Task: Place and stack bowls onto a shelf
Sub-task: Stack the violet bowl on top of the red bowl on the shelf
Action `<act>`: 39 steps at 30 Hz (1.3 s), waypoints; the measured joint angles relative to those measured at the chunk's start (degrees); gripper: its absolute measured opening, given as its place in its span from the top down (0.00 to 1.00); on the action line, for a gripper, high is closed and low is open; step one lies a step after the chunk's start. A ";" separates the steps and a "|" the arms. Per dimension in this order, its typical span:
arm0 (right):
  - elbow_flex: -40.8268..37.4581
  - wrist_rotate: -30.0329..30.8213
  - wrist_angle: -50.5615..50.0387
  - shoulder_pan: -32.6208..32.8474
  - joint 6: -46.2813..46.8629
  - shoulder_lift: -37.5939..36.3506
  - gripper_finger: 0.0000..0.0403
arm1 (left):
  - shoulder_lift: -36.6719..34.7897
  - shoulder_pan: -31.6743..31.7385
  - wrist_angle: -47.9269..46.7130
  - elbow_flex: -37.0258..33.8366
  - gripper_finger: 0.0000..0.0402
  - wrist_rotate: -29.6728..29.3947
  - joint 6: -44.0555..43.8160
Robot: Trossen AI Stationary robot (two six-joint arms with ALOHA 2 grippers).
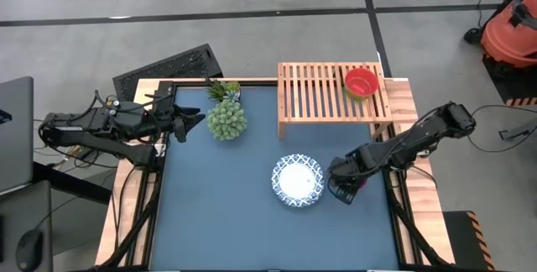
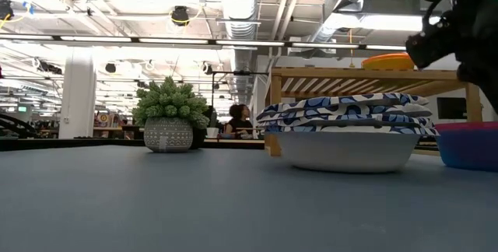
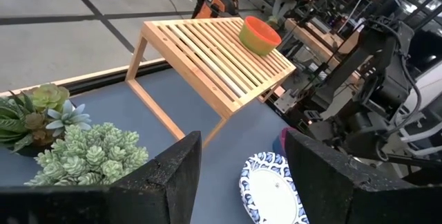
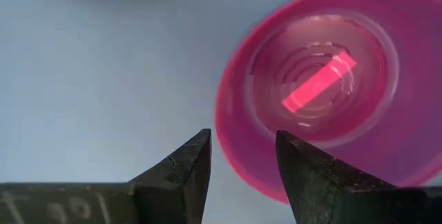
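A red bowl point(image 1: 361, 82) stands on the light-wood slatted shelf point(image 1: 319, 96) at the far right. A white bowl with a blue patterned rim point(image 1: 298, 180) rests on the blue table; the low view shows it as a stack point(image 2: 346, 127). Beside it to the right stands a pink-red bowl point(image 4: 318, 79), whose outer wall looks blue in the low view point(image 2: 467, 147). My right gripper point(image 1: 342, 190) is open above this bowl. In the right wrist view point(image 4: 242, 144) its fingers stand on either side of the rim; no touch shows. My left gripper point(image 1: 200, 122) is open and empty beside the plant.
A spiky green plant in a pot point(image 1: 226, 119) stands on the table at the far left, with a second small plant point(image 1: 224, 90) behind it. The shelf's left part point(image 3: 200, 51) holds nothing. The table's near half point(image 1: 235, 230) is bare.
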 joint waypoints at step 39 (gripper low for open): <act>-0.32 -0.76 3.33 -0.04 -2.86 3.36 0.74 | -0.02 0.00 -0.52 0.00 0.51 -0.72 0.18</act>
